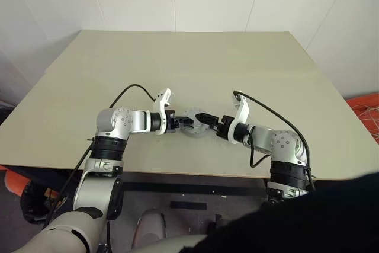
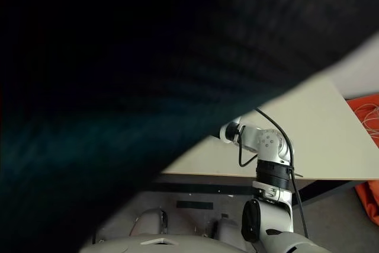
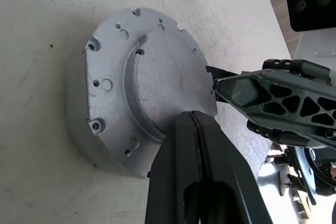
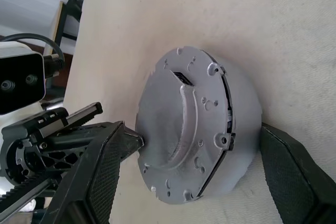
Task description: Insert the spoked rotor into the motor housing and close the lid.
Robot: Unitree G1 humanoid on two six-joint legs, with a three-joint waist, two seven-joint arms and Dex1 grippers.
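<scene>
Housing (image 3: 131, 87) seems closed with lid; left gripper (image 3: 197, 129) pressed together at its edge, right gripper (image 4: 210, 166) spread around it, must squeeze next.

We see the round motor housing (image 3: 131, 93) as matt, cast-looking grey metal with a finely grainy skin and small drilled holes. The tabletop (image 1: 177, 75) looks pale, matt and slightly speckled. The left gripper (image 3: 197, 145) shows smooth black plastic; the right gripper (image 4: 189, 156) has finely textured black pads.
</scene>
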